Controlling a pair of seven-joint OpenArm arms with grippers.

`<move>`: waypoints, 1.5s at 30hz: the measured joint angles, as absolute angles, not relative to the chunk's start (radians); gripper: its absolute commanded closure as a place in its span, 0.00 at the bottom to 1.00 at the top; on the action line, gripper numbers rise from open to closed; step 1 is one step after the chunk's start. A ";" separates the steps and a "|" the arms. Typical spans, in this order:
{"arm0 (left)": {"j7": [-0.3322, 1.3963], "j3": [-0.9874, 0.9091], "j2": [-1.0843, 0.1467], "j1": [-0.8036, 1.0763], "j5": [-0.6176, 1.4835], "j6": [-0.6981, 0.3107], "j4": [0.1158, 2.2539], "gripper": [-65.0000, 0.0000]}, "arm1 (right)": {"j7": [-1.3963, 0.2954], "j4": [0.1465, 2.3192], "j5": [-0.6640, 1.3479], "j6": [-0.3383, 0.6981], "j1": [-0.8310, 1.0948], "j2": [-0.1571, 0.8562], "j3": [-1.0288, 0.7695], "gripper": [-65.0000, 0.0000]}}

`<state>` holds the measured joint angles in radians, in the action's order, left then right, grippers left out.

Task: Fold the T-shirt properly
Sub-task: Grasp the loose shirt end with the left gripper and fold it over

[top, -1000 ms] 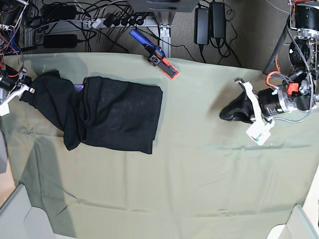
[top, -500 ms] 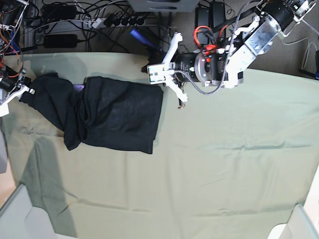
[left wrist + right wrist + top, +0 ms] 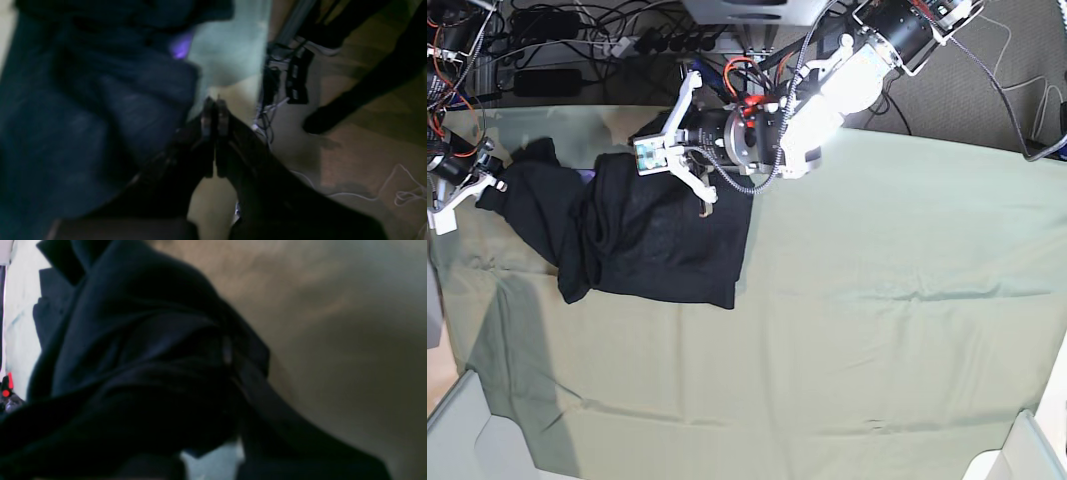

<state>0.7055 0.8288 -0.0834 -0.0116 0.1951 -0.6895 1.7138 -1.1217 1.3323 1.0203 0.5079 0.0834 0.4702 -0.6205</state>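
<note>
On green cloth [image 3: 877, 330], black T-shirt [image 3: 662, 235], left tool [image 3: 659, 152] closed above it

T-shirt [image 3: 647, 235]: plain black on the side showing, no pattern; small purple patch at its far edge between the folds, also caught in the left wrist view. Counter cloth [image 3: 877, 330]: pale sage green, unpatterned. Left gripper [image 3: 689, 160]: white frame. Right gripper [image 3: 467, 185]: white. Cables on the left arm: red-orange and black.
</note>
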 measured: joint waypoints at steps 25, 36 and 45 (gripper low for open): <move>0.380 0.912 0.137 -0.226 -0.006 -0.653 1.265 1.00 | -1.164 1.332 1.077 0.508 0.080 0.471 -0.620 1.00; 0.264 0.915 0.136 -0.286 0.002 -0.599 1.247 1.00 | -1.178 1.332 1.102 0.508 0.080 0.471 -0.620 1.00; 0.163 0.927 0.138 -0.416 0.122 -0.595 1.248 1.00 | -1.217 1.333 1.171 0.508 0.080 0.471 -0.606 1.00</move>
